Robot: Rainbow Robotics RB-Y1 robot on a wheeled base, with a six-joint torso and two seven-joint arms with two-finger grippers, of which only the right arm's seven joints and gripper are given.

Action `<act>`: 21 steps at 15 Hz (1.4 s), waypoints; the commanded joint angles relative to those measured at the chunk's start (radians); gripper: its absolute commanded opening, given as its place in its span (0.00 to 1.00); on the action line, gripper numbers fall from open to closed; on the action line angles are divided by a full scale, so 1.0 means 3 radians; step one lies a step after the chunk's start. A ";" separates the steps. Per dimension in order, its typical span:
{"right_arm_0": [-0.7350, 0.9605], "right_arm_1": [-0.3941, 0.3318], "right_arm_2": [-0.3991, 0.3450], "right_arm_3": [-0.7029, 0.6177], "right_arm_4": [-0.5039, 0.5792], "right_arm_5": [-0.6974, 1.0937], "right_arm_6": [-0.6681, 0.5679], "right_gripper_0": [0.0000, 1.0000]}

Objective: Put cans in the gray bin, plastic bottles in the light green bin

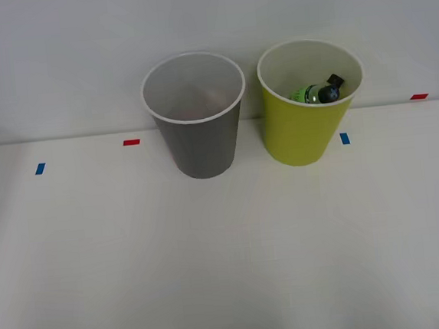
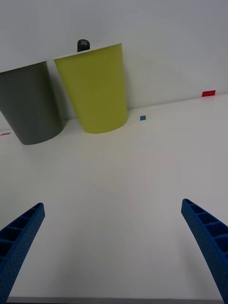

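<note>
My claw (image 2: 114,251) is released, its two blue ribbed fingers (image 2: 19,242) spread wide to the corners of the wrist view with nothing between them, hanging over bare white worktop (image 2: 123,190). Ahead of the claw stand two bins, side by side and just apart, against the pale wall. The light green bin (image 2: 95,90) is the one more directly ahead of the claw: tall, round, tapering toward its base, yellow-green outside and pale inside. In it I count one plastic bottle (image 1: 317,93), small and green with a light label, lying tilted against the inner wall with its dark cap (image 2: 83,45) poking just above the rim. Beside that, farther off to the claw's left, is the gray bin (image 2: 28,104), same shape and size, with a white rim and pale inside; from the front view I catch a faint reddish shade low inside it, but I cannot tell what it is. On the worktop I count small tape marks: a blue one (image 2: 143,118) just beside the green bin and a red one (image 2: 208,93) farther to the right.
</note>
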 commanded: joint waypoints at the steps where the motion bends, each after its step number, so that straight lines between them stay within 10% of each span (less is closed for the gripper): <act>1: 0.0000 0.0000 0.0000 0.0000 0.0000 0.0000 0.0000 1.00; 21: 0.0000 0.0000 0.0000 0.0000 0.0000 0.0000 0.0000 1.00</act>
